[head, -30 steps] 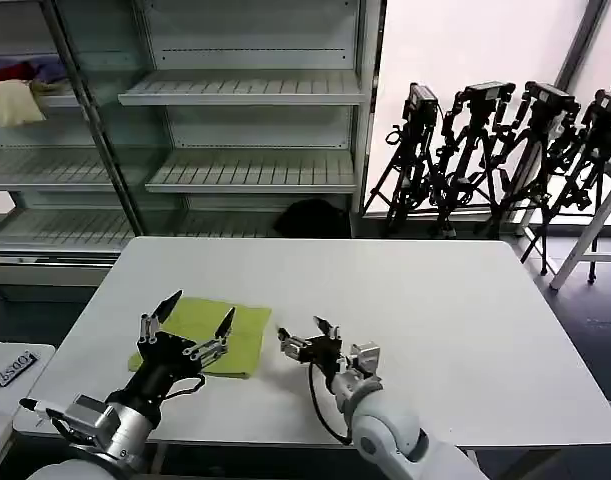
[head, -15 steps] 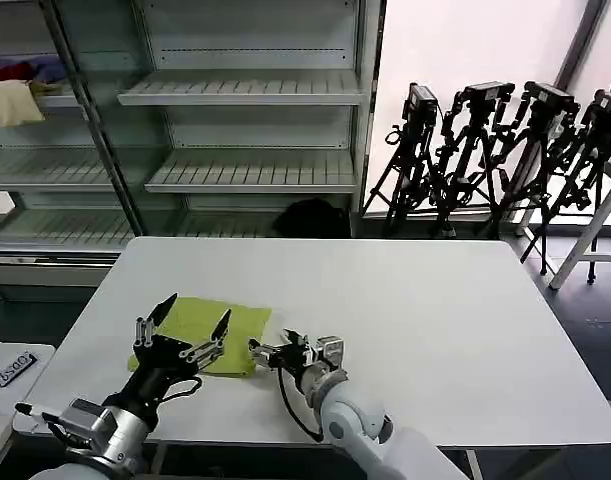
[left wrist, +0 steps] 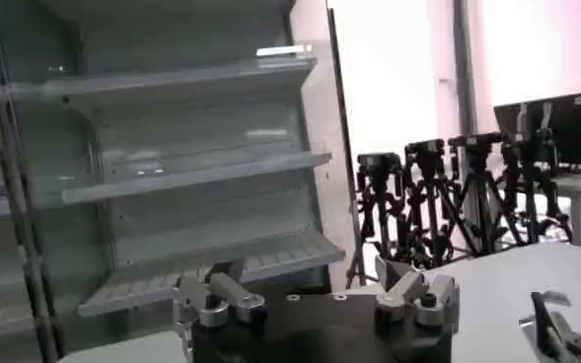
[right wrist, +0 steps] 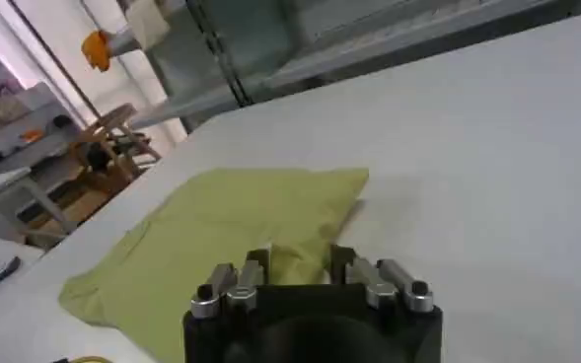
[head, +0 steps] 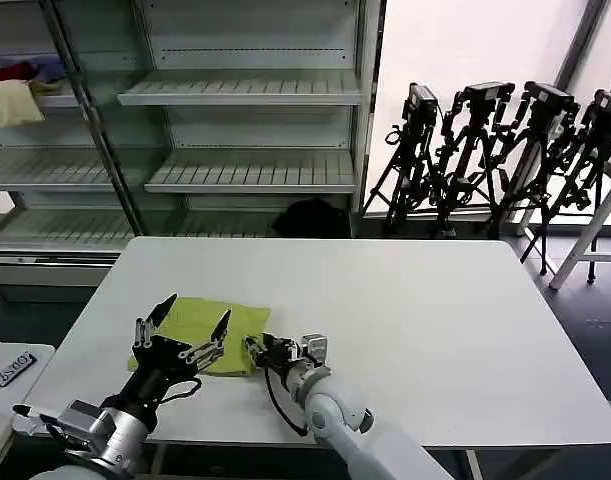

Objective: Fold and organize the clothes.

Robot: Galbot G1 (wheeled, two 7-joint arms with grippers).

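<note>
The clothes are one lime yellow-green T-shirt, folded into a flat rectangle on the near left part of the white table. My left gripper hovers over the shirt's near left part with its fingers spread wide, open and holding nothing. My right gripper sits low at the shirt's near right corner. In the right wrist view the T-shirt lies just ahead, and a raised fold of its edge sits between the fingers of the closed right gripper.
Metal shelving stands behind the table, with a pale yellow cloth on its upper left shelf. Camera tripods line the back right. A small side surface lies by the table's left edge. The table's right half is bare.
My right gripper has slid left across the table until it reached the shirt's right edge. The left gripper has stayed almost still above the shirt.
</note>
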